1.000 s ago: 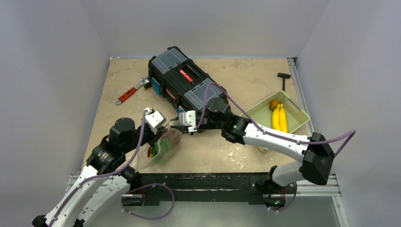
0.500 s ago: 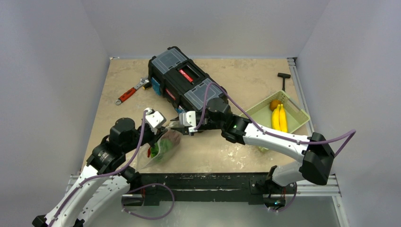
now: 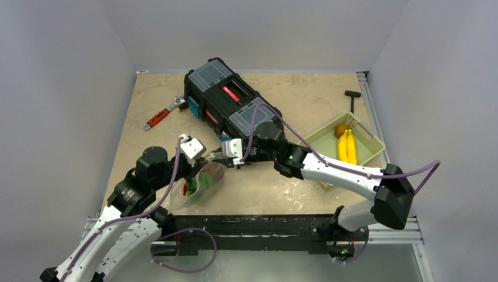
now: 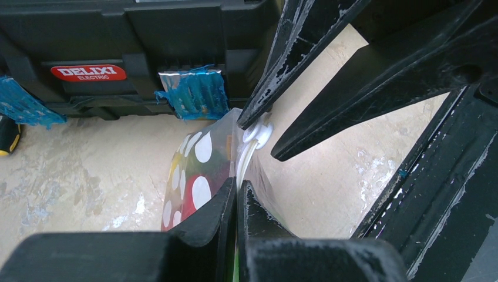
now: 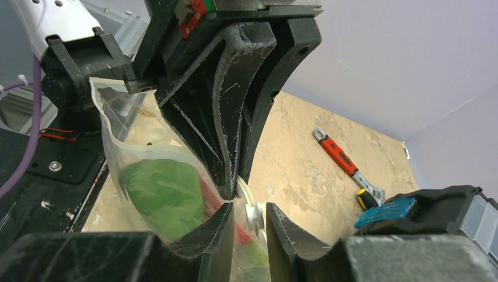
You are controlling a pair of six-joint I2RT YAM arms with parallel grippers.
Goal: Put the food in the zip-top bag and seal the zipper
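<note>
Two arms meet just off the near side of the black toolbox (image 3: 229, 103) in the overhead view, and the zip-top bag (image 3: 202, 183) hangs between them, held up by its top edge, with the food (image 3: 197, 185) showing green and red through the plastic. On the side away from the toolbox is the left gripper (image 3: 199, 158); the right gripper (image 3: 217, 157) reaches in along the toolbox's near face, tips nearly meeting at the bag's mouth. A red-handled wrench (image 3: 160, 116) lies left of the toolbox, and a pale green basket (image 3: 376, 143) with bananas (image 3: 347, 147) sits well off to its right.

Over to the left wrist: the left claw is squeezed tight, pinching the bag's top edge, white dots on the plastic just beside it. Ahead, toward the toolbox, the other arm's black fingers (image 4: 305, 53) taper down onto the zipper (image 4: 244, 164) at its white slider (image 4: 258, 132).

Right wrist now: the right claw is narrow, still a little open around the slider, which sits between its tips. Just above, the left claw clamps the bag's edge. Inside the bag, a green piece (image 5: 161, 197) and a red piece (image 5: 210, 197). Beyond, the wrench lies beside the toolbox's corner.
</note>
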